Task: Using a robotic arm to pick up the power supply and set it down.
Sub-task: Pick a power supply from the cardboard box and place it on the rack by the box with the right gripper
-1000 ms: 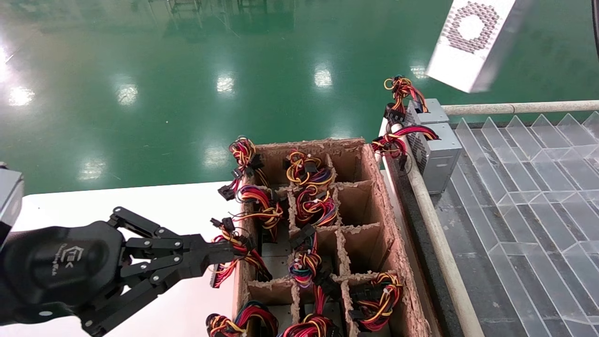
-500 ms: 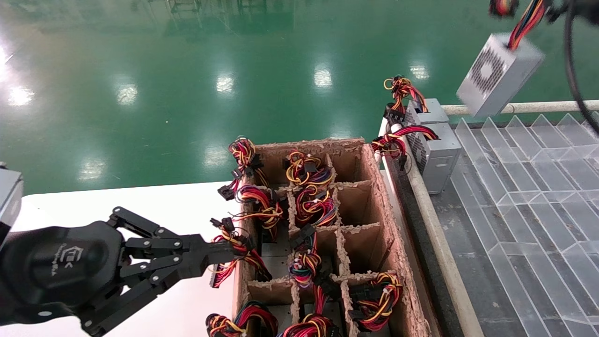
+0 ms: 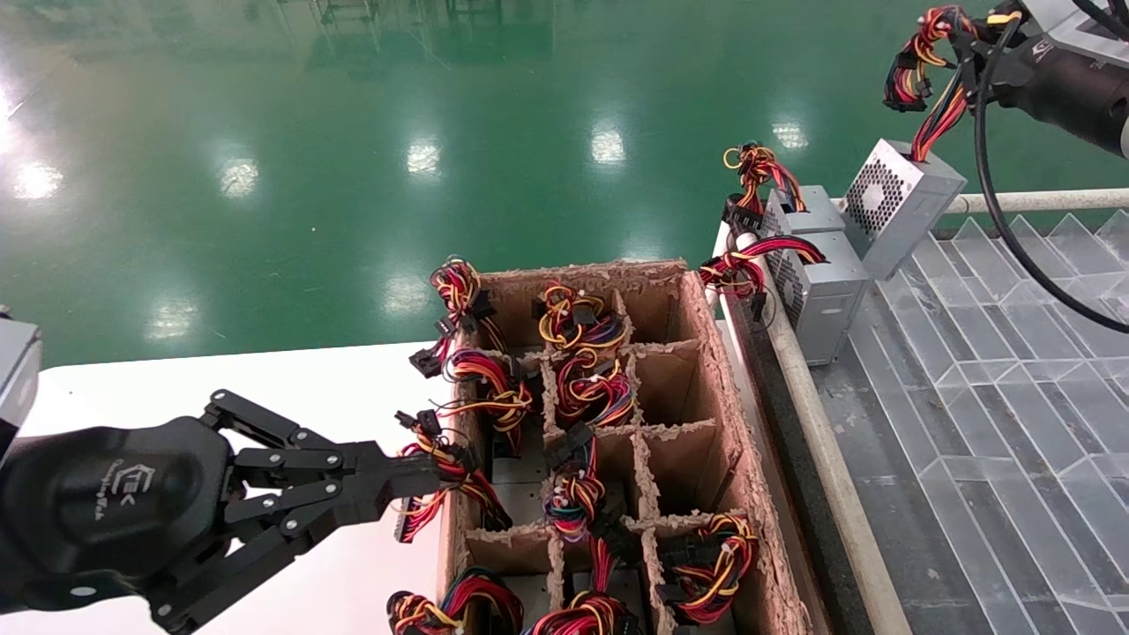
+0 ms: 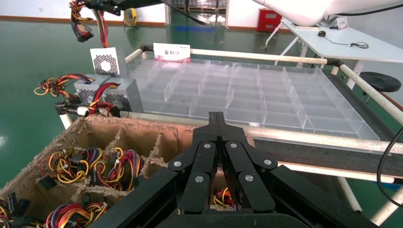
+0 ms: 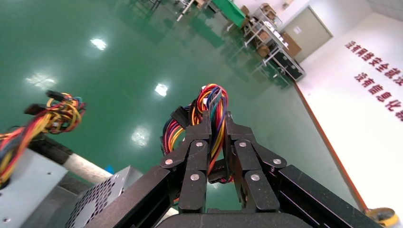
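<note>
I have the right gripper (image 3: 975,53) up at 1 o'clock in the head view, its fingers clamped on the wire bundle (image 5: 212,118) of the power supply (image 3: 901,205). The right wrist view shows both fingers pinching the red, orange and blue-purple strands between them. The box itself hangs below and toward 7 o'clock from my grip, tilted, with its perforated vent face turned toward 9 o'clock and its long axis running down from the wires to the lower corner. That lower corner sits just above or on the clear divider tray (image 3: 1014,353) (I cannot tell whether it has touched down).

What the set-down turns on is the gap at 9 o'clock: 2 grey supplies (image 3: 816,273) already stand at the tray's far corner, and my box hangs just beside them, nearly touching in the head view. I judge the box needs to go straight down, or a little toward 3 o'clock, so it does not knock them. The rail (image 3: 1032,202) runs close behind it at 12 o'clock.

The left gripper (image 3: 423,481) is parked low at 8 o'clock, fingers together, its tip at the edge of the cardboard crate (image 3: 758,494) full of wired supplies, well apart from the work.
</note>
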Controlling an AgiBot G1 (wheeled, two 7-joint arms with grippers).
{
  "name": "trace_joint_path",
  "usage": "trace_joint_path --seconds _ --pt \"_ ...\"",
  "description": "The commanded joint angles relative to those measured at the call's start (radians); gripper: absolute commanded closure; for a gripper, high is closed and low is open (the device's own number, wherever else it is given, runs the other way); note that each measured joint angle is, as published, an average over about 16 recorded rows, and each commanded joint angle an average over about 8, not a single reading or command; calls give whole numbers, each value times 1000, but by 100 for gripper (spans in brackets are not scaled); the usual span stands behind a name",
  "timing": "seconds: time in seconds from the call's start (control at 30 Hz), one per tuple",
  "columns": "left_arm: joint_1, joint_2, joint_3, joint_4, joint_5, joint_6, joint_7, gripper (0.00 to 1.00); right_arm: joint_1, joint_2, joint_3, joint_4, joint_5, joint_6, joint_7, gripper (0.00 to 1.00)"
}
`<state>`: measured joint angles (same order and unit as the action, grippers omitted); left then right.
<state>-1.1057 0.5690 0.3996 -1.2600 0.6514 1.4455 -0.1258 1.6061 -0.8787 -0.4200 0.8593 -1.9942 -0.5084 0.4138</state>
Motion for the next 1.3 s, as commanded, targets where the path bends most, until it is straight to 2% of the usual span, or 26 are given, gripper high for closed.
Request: trace_joint_path --seconds 0.03,0.87,1.3 --pt "0 0 0 0 0 0 0 100 5 -5 0 -20 3 8 -10 100" --pt "0 0 0 0 0 0 0 100 10 -96 -7 -93 104 24 -117 100" --pt "0 0 0 0 0 0 0 100 34 -146 -9 -206 92 99 -160 100"
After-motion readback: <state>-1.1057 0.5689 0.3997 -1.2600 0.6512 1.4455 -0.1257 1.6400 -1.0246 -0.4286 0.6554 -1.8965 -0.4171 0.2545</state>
